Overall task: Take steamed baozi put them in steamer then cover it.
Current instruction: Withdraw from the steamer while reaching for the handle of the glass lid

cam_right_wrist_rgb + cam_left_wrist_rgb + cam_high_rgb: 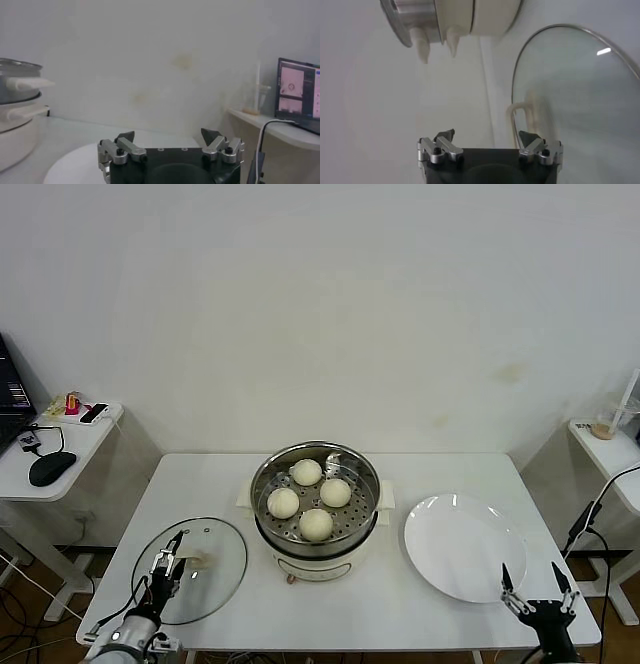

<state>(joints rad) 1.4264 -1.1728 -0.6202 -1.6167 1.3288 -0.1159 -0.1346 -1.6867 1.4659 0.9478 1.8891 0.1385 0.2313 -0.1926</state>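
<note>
Four cream-white baozi (314, 496) sit on the perforated tray inside the shiny steel steamer (366, 502) at the table's middle. The clear glass cover (218, 582) lies flat on the table left of the steamer, its cream handle (198, 559) up. My left gripper (168, 556) is open and empty, hovering over the cover's near left part; in the left wrist view the cover (575, 100) and its handle (524, 112) lie just beyond the gripper (486, 135). My right gripper (537, 583) is open and empty at the table's front right, by the plate's near edge.
A flat white plate (463, 545) lies right of the steamer and shows in the right wrist view (75, 165). The steamer's side (15, 115) shows there too. Side tables stand at far left (50, 446) and far right (605, 446).
</note>
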